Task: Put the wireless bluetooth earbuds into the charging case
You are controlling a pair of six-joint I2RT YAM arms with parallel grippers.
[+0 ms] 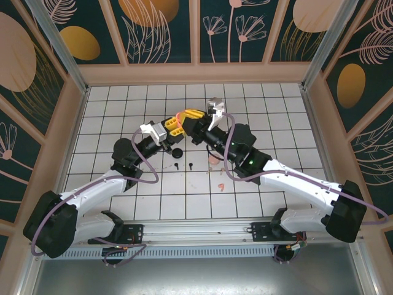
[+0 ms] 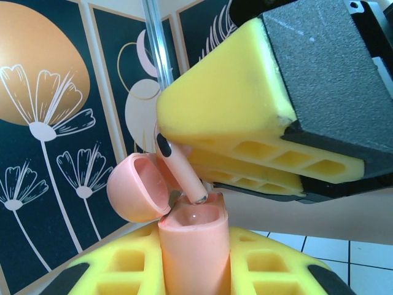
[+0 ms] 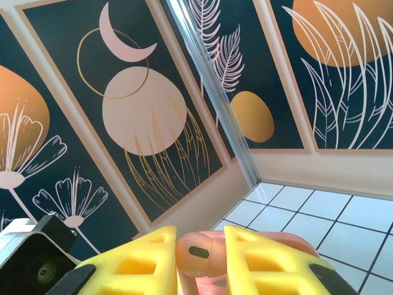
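Note:
My left gripper is shut on the pink charging case, held upright above the table with its lid hinged open to the left. A pale pink earbud is pinched in my right gripper, its head between the yellow fingers. The stem's metal tip touches the rim of the case's mouth at a slant. In the top view the two grippers meet mid-table. Two black earbuds and pink earbuds lie on the tiles.
A small round black object lies on the white grid table just in front of the left gripper. Patterned walls close in the back and both sides. The right arm's forearm crosses the table's right half.

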